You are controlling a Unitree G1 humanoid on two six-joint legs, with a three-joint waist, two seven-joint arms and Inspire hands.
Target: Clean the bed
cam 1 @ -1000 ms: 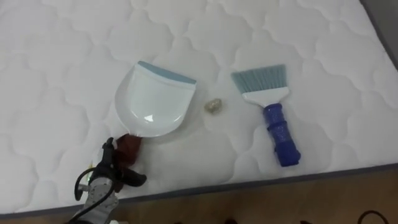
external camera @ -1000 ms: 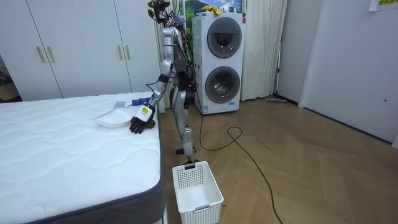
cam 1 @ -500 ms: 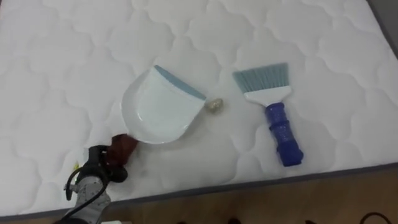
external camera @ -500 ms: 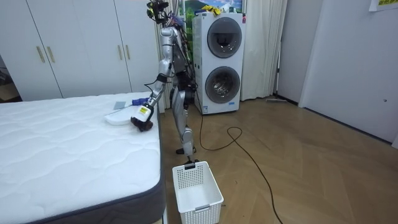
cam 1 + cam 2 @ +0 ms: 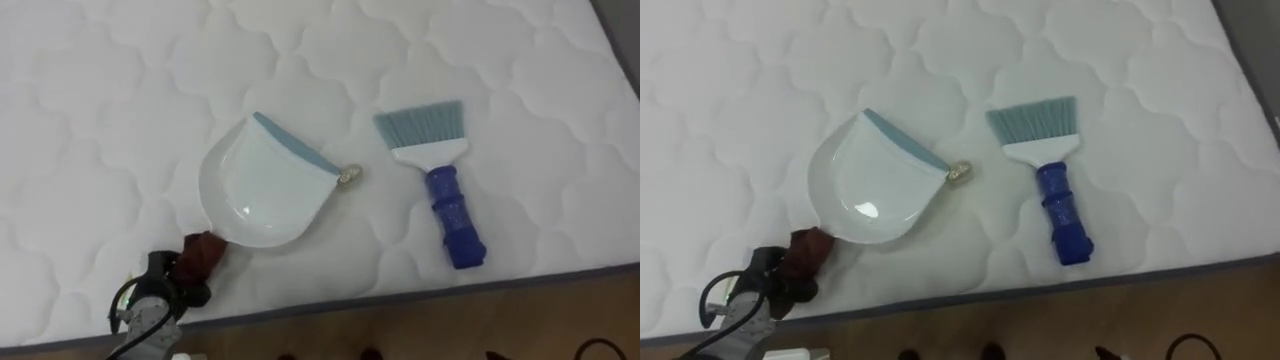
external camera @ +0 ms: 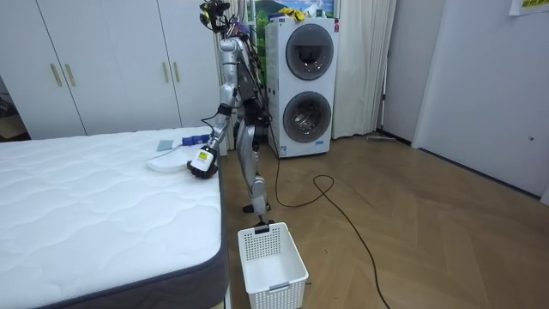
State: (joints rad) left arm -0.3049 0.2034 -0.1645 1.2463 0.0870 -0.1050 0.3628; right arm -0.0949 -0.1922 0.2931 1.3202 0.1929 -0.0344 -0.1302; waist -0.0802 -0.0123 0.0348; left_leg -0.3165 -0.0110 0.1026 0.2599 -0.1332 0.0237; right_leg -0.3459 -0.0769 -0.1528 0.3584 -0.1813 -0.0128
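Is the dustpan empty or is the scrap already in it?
Empty: the dustpan's inside is bare; the scrap lies on the mattress at its lip.

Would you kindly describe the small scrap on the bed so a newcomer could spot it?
On the white quilted mattress lie a white dustpan with a blue lip and a blue-handled brush. Between them, at the dustpan's lip, sits a small beige crumpled scrap, far the smallest thing there.
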